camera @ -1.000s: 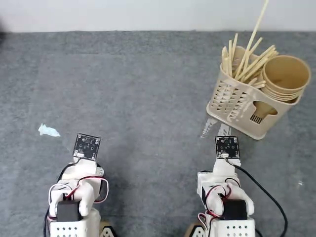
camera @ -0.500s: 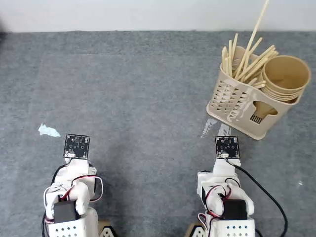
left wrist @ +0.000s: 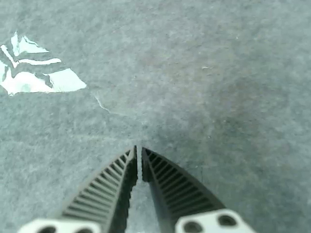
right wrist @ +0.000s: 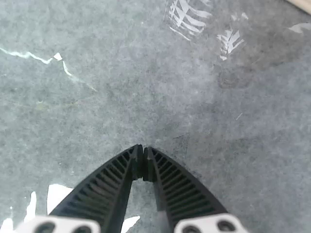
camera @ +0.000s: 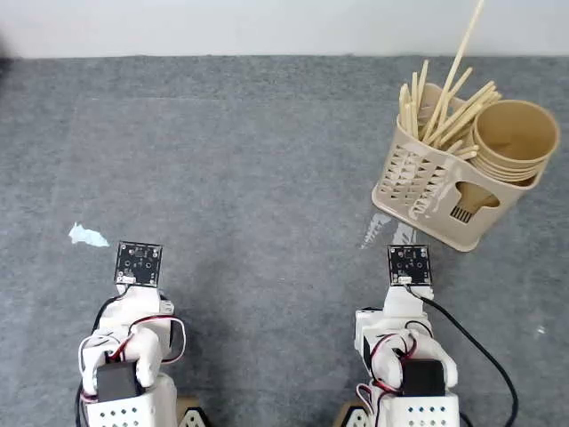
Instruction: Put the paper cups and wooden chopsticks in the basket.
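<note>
Here, paper cups (camera: 516, 133) and chopsticks (camera: 458, 111) in basket (camera: 418, 187), near the clenched right hand (right wrist: 142, 148), well apart from clenched left hand (left wrist: 138, 149)

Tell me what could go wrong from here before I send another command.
1. One long chopstick leans far out above the basket; a bump would likely tip it out.
2. The basket sits close in front of the right claw, which is shut; a forward reach could shove or topple it.
3. The stacked paper cups rise above the rim, so a knock might spill them.
</note>
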